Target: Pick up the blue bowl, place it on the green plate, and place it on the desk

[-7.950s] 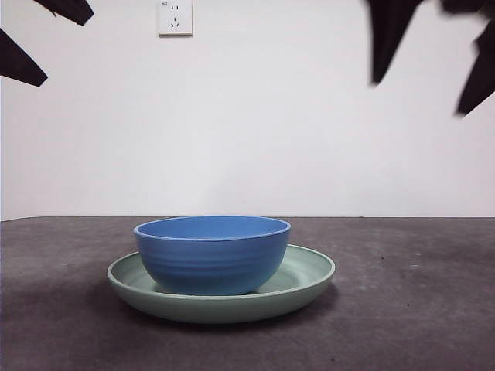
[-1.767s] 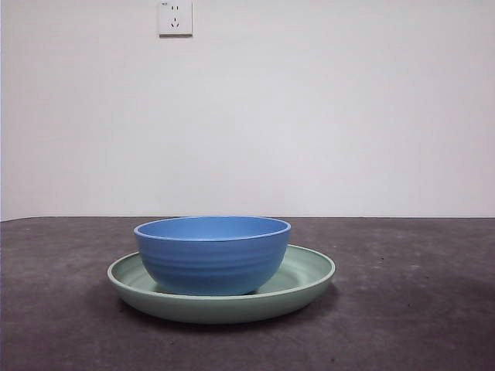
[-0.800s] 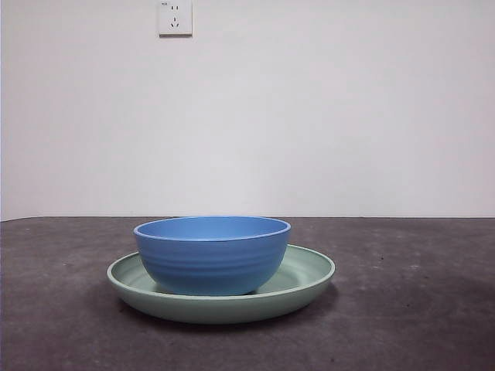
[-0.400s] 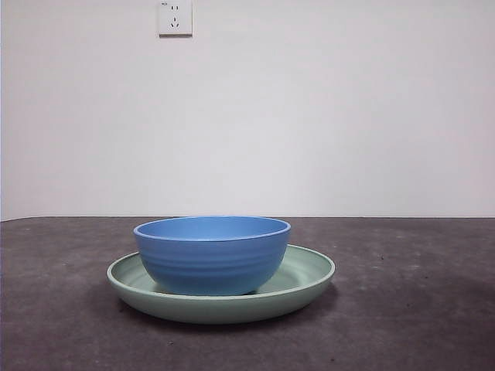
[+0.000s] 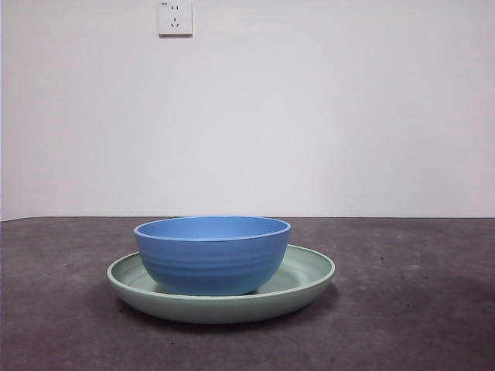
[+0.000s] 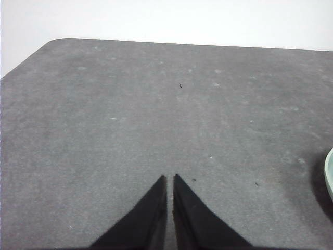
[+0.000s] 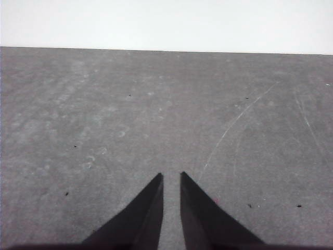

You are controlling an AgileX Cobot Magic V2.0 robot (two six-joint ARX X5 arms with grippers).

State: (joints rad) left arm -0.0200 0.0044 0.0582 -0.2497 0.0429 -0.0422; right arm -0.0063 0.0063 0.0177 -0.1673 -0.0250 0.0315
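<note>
Front view: the blue bowl (image 5: 212, 254) sits upright inside the green plate (image 5: 308, 280), which rests on the desk (image 5: 410, 309); nothing stands around them, and a wall socket (image 5: 175, 17) is mounted high behind. Left gripper (image 6: 169, 178) and right gripper (image 7: 171, 176) hang over bare desk, jaws nearly together, grasping nothing; the plate's rim (image 6: 330, 174) edges the left wrist view.

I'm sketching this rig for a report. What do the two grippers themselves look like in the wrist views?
Left gripper and right gripper look alike: two plain matte black jaws each, broad at the base and tapering to pointed tips. No cables, markings or coloured parts show on them. The arms behind them are out of view.
</note>
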